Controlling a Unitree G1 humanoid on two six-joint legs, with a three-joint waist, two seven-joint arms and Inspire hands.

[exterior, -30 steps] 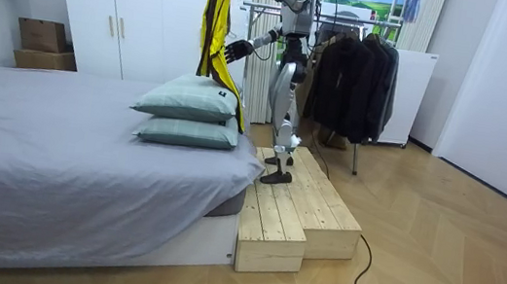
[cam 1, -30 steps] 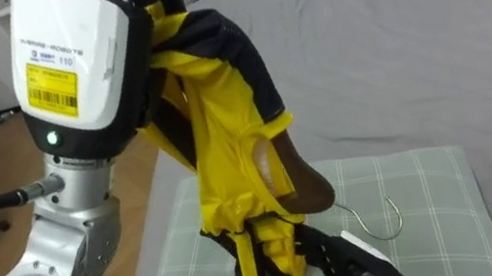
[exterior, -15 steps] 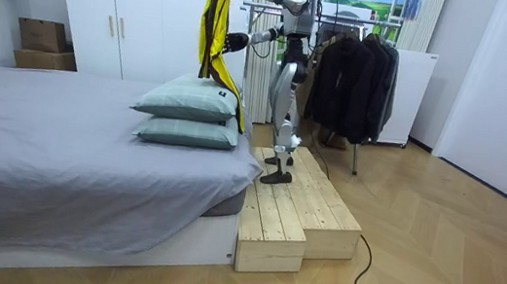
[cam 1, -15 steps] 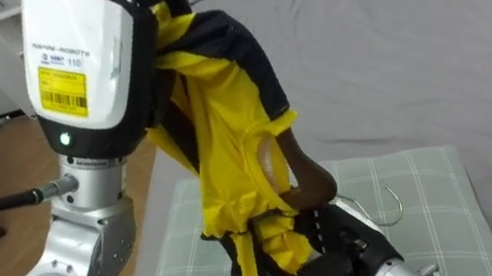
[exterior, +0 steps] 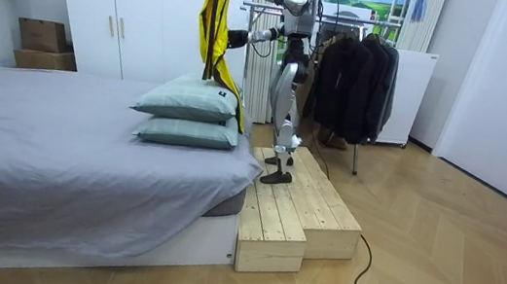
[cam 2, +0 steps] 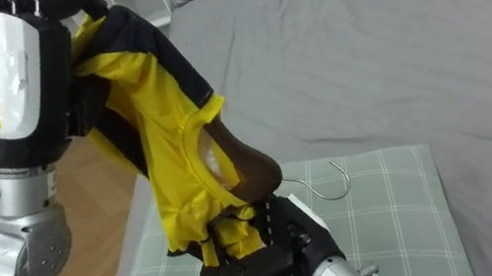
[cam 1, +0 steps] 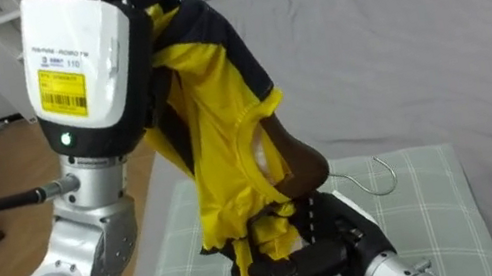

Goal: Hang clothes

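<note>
- Garment, yellow with dark panels, hangs in the air over the foot end of the bed, bunched at its top and trailing down toward a green checked pillow.
- The left hand is raised high with its white back toward the head camera; its dark fingers curl over the bunched top of the cloth, and the garment hangs from them.
- The right hand comes in from the lower right, just above the pillow, with its black fingers and thumb open around the yellow fold at the garment's lower edge.
- A brown wooden hanger sits inside the neck opening, one rounded end sticking out just above the right hand.
- Its wire hook points out to the right, free of the cloth.
- In the room view the robot stands upright on a wooden platform beside the bed, with a clothes rack of dark garments close behind it.
</note>
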